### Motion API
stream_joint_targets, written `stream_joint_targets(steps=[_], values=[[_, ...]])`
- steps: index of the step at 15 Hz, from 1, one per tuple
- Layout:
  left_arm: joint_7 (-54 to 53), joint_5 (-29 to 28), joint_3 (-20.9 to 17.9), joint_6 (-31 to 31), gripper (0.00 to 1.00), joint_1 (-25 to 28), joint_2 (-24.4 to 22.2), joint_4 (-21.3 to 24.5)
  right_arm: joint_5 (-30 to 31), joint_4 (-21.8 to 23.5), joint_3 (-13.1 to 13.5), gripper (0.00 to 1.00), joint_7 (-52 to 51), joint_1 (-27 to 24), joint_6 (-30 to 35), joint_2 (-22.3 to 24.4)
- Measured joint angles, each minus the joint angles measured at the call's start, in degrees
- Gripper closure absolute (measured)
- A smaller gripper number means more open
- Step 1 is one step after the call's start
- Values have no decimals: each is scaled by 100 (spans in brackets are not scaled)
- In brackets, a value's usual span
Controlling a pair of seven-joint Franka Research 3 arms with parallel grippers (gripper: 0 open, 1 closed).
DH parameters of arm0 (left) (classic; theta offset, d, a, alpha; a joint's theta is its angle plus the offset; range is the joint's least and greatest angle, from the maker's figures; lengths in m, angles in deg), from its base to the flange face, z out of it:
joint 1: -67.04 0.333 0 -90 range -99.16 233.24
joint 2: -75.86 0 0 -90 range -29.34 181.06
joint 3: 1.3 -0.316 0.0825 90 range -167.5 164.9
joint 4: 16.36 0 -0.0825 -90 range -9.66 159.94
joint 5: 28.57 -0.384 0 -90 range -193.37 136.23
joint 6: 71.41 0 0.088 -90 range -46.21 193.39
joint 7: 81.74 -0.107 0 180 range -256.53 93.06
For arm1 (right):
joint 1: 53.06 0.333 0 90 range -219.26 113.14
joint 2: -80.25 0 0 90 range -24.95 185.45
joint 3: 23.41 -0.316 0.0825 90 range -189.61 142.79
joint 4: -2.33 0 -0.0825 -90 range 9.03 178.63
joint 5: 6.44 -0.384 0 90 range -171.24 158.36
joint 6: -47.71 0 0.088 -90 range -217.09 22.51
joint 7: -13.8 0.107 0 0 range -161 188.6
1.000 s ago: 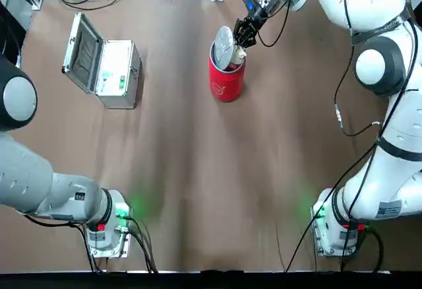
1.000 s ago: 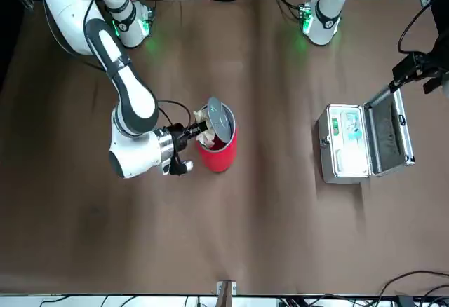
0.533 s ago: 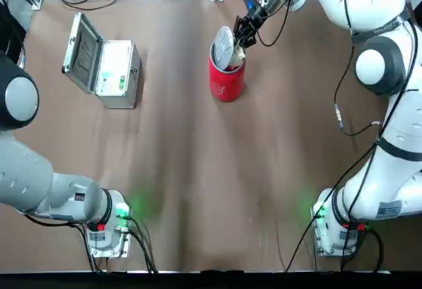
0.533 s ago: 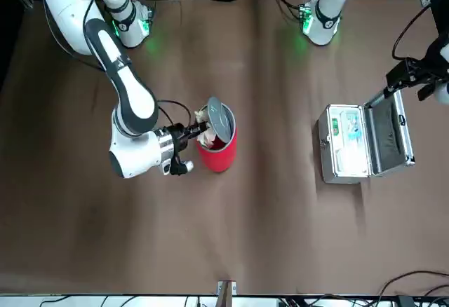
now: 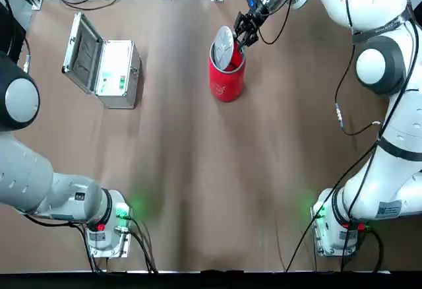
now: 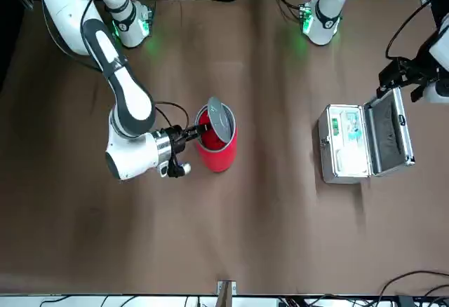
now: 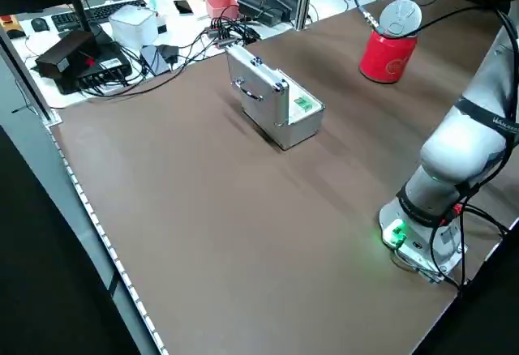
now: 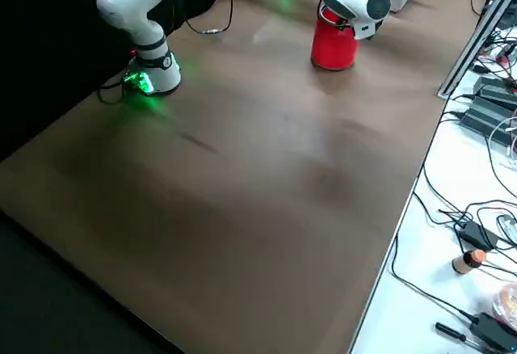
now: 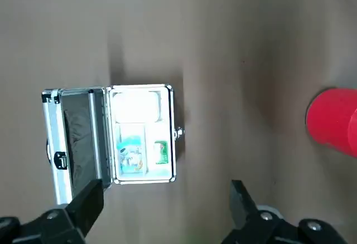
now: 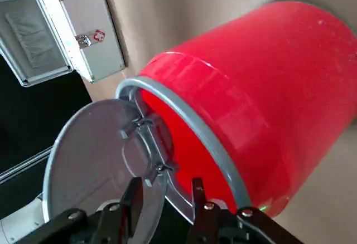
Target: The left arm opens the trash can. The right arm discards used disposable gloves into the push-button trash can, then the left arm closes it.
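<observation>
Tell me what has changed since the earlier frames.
The right end effector has let go of the gloves, which no longer show at the mouth of the trash can. The left end effector has shifted rightward. Can, raised lid and silver case stayed put.

Pretty bright, even room light here, with soft glare streaks down the brown tabletop [image 5: 198, 170] and a dark soft shadow beside the silver case [image 9: 142, 135]. Green glow spills onto the table near the arm bases. Red bin's [image 10: 251, 99] got shiny highlights, and it all looks reasonably sharp.
</observation>
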Motion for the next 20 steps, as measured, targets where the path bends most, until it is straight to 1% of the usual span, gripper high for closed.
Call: stream_joint_targets(steps=[4, 5, 7, 9, 13, 16, 17, 18, 19, 20], values=[[-1, 0, 6, 1, 0, -4, 0, 9, 0, -112, 3, 57, 2, -82, 38, -1], [-1, 0, 11, 1, 0, -13, -1, 9, 1, -193, 5, 57, 1, -143, 169, 0], [-1, 0, 25, -9, 0, -25, -3, 9, 42, -471, 12, 58, 0, -301, 669, 4], [-1, 0, 29, -73, 0, -25, -16, 9, 255, -768, 22, 58, 1, -529, 1099, 29], [-1, 0, 28, -211, 0, -15, -71, 9, 1002, -1155, 31, 59, -3, -1097, 1715, 68], [1, 0, 45, -250, 0, -35, -79, 13, 1669, -1384, 36, 58, -25, -1414, 1793, 67], [4, 0, 180, -264, 0, -53, -59, 42, 2144, -1587, 43, 54, -25, -1546, 1798, 69], [4, 0, 256, -265, 0, -73, -30, 64, 2324, -1675, 51, 54, -24, -1622, 1798, 78], [12, 0, 327, -266, 0, -97, 16, 81, 2534, -1760, 55, 47, -25, -1714, 1799, 104], [30, 0, 419, -263, 0, -121, 86, 96, 2795, -1837, 57, 45, -25, -1809, 1804, 150]])
